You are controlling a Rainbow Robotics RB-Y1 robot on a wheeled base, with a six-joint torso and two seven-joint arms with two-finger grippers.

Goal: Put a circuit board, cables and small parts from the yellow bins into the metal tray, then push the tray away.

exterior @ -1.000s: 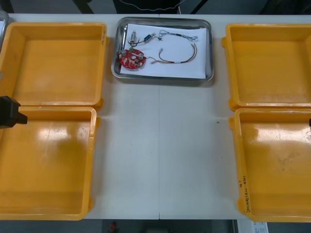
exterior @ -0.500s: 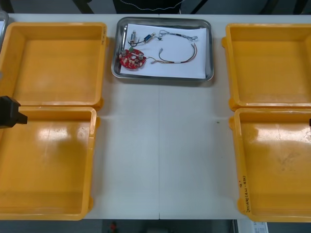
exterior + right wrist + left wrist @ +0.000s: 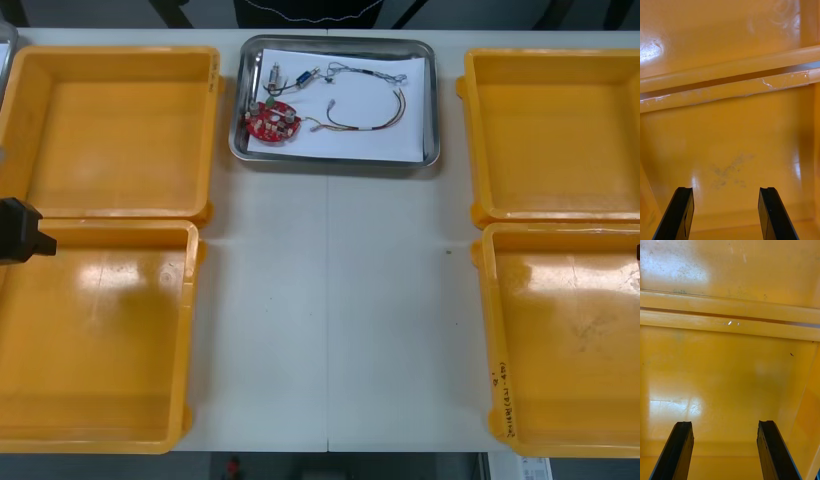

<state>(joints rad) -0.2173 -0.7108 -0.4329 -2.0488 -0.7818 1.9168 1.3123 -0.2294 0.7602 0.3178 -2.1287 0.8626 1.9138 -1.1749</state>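
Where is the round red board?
In the front view, the round red circuit board lies inside the metal tray at the far middle of the table, on the tray's left side, just nearer than a small metal part.

Left gripper (image 3: 725,423): two flat black fingers (image 3: 679,450), matte, with squared-off tips, widening toward the base. One has a thin bluish edge on its outer side. Right gripper (image 3: 726,189): same black build and squared tips, with a faint line down one finger. Left arm (image 3: 20,231) in the front view: black boxy block with a small pointed nub.
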